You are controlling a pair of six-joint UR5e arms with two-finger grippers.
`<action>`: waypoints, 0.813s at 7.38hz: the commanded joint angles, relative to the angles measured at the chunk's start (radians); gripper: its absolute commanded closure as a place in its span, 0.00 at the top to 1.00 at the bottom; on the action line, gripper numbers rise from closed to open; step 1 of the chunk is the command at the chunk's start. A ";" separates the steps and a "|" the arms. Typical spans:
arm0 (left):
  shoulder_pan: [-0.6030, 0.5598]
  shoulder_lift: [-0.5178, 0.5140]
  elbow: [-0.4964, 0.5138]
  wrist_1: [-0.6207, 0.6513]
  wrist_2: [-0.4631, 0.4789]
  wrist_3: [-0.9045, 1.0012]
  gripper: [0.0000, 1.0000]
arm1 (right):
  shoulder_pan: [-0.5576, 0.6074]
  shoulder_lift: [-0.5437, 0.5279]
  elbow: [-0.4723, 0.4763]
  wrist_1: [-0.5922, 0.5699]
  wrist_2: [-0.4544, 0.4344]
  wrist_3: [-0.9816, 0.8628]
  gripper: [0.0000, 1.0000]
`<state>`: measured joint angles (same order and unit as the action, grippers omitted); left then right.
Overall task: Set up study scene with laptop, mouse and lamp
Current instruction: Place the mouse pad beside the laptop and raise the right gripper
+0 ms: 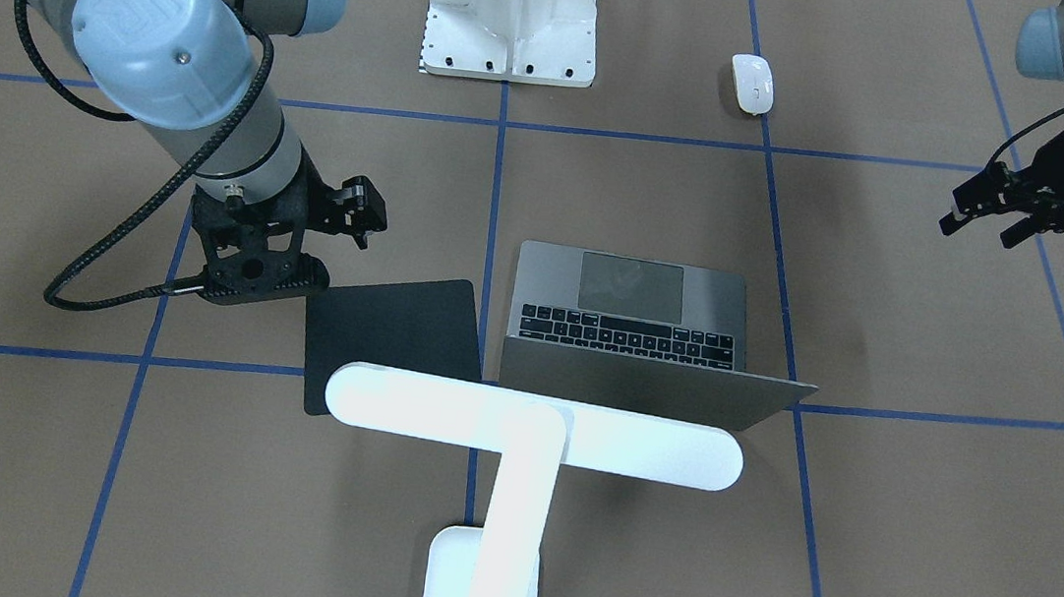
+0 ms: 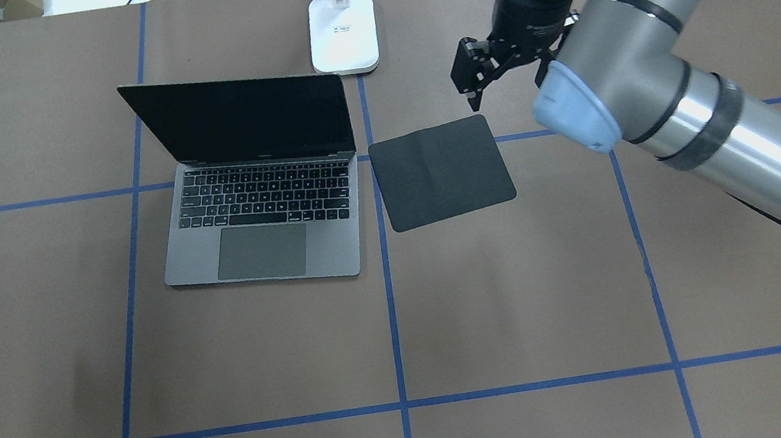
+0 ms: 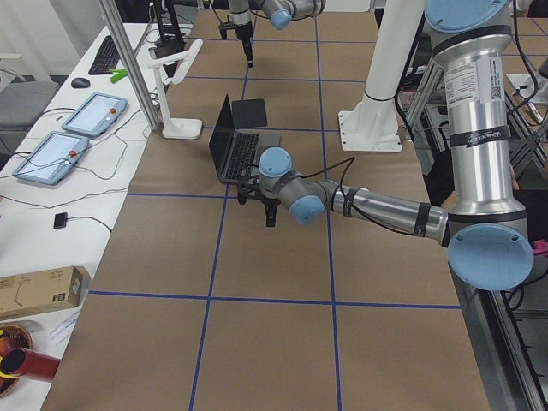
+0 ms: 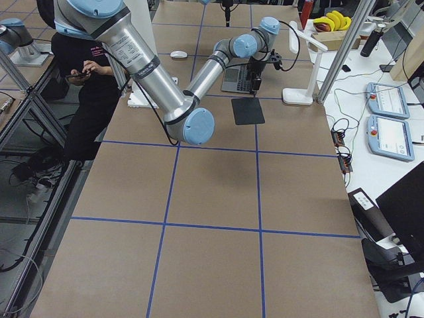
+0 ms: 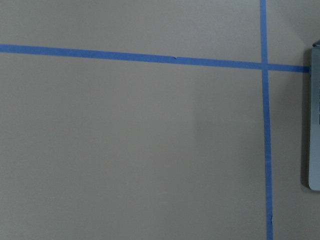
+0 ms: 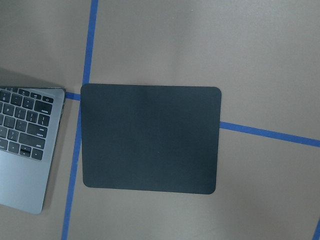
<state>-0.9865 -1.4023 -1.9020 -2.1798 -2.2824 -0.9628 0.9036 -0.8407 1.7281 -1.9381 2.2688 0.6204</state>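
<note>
brown table (image 2: 523,292), blue tape grid (image 2: 392,325); white side bench (image 3: 34,201) with two tablets (image 3: 94,114), keyboard (image 3: 110,53).

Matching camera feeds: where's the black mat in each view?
Front-facing: mat centre-left, beside the laptop.
Overhead: centre, right of laptop.
Exterior left: upper centre, beyond laptop.
Exterior right: upper centre, in front of laptop.
Left wrist: not in it.
Right wrist: fills the middle.
Shared landmark: the open laptop, lying right next to it.
</note>
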 commanded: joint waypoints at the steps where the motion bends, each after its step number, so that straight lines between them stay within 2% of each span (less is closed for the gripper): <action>1: 0.208 -0.004 -0.101 0.012 0.115 -0.202 1.00 | 0.041 -0.058 0.090 0.002 0.002 -0.013 1.00; 3: 0.325 0.008 -0.292 0.180 0.119 -0.217 1.00 | 0.041 -0.072 0.107 0.005 -0.005 -0.016 1.00; 4: 0.406 0.034 -0.313 0.208 0.173 -0.215 1.00 | 0.041 -0.080 0.107 0.055 -0.005 -0.028 1.00; 5: 0.516 0.087 -0.315 0.209 0.299 -0.215 1.00 | 0.041 -0.118 0.107 0.121 -0.003 -0.028 1.00; 6: 0.563 0.103 -0.316 0.209 0.316 -0.215 1.00 | 0.041 -0.127 0.108 0.143 -0.008 -0.028 1.00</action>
<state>-0.5103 -1.3327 -2.2079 -1.9799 -2.0281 -1.1775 0.9446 -0.9464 1.8344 -1.8405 2.2642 0.5938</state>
